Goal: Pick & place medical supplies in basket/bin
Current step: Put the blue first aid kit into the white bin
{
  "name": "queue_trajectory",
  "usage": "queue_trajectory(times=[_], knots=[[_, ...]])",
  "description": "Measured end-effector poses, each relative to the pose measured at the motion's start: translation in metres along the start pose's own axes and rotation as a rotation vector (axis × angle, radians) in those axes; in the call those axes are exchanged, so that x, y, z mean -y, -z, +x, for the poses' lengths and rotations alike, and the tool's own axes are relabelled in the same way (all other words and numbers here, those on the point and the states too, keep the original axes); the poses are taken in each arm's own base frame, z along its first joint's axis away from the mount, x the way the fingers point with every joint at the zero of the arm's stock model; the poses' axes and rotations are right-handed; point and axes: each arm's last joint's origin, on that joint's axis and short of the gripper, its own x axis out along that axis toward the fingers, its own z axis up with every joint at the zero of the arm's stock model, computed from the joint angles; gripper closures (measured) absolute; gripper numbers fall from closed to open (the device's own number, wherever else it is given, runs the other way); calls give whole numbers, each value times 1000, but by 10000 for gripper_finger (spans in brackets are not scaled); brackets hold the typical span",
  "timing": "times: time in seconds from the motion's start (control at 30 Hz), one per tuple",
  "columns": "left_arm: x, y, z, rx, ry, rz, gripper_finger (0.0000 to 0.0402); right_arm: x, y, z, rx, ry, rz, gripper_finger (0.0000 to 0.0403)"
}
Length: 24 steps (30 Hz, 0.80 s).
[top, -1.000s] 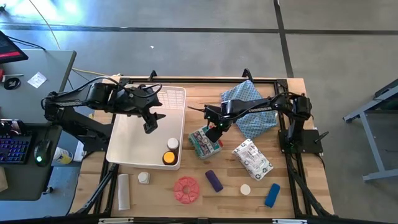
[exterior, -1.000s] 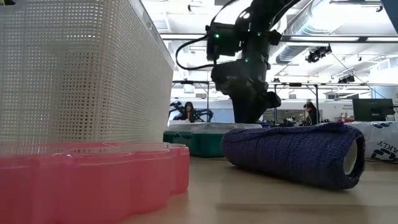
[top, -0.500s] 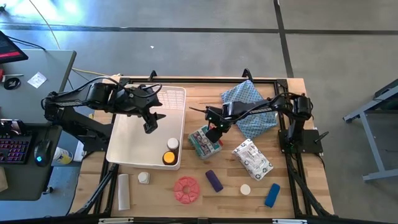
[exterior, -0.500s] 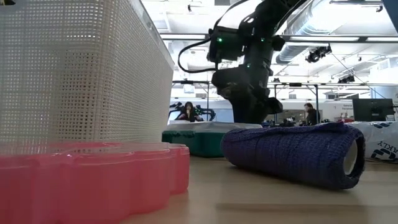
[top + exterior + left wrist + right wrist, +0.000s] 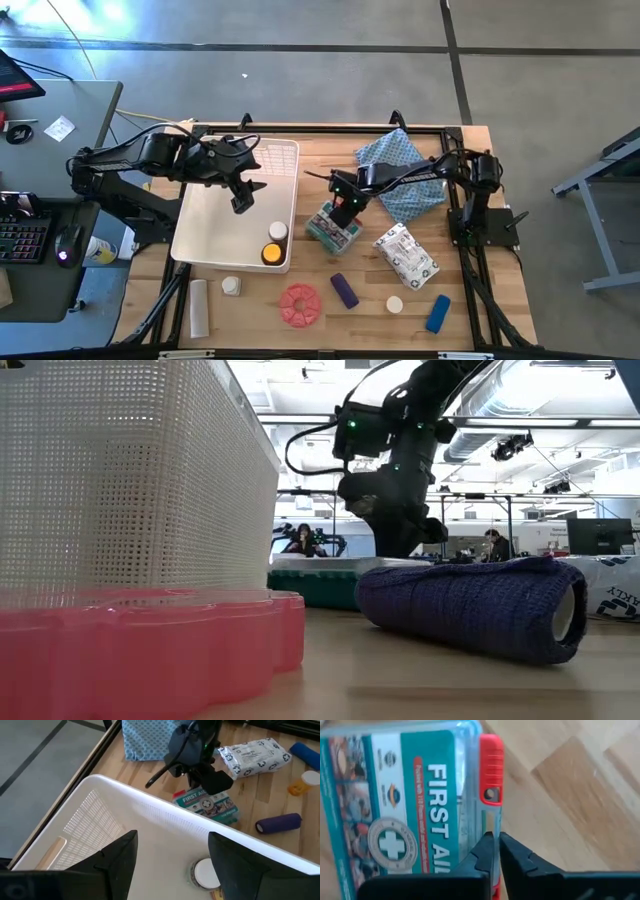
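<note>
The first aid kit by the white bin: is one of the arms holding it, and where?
Yes. The right gripper has shut on the first aid kit at its edge, beside the red latch. The left gripper hangs over the white bin, holding nothing.

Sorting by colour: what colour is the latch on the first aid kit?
Red latch on the teal first aid kit; right wrist view.

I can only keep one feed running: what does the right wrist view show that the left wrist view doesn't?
Right wrist view only: the right gripper, fingers shut at the first aid kit's edge by its red latch.

Left wrist view only: the white bin, a white-capped jar inside, the purple cylinder, the white printed packet, the blue cloth.

Both: the kit on the wooden table.
</note>
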Motion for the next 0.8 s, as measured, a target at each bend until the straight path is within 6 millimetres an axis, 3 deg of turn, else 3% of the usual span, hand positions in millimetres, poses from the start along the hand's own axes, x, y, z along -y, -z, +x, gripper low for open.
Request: queue_trajectory(times=[0.13, 0.3, 0.43, 0.6, 0.8], knots=[[0, 0, 0, -1, 4, -1, 126, 2, 4, -21, -9, -16, -36, 397], [1, -1, 0, 12, 10, -76, 126, 4, 9, -73, 102, -50, -55, 399], [5, -13, -1, 110, 98, -228, 126, 6, 15, -118, 241, -110, -77, 400], [9, -27, -3, 163, 312, -455, 126, 7, 28, -160, 341, -217, -114, 401], [-10, -38, 5, 108, 406, -831, 126, -3, 42, -189, 461, -314, -169, 402]])
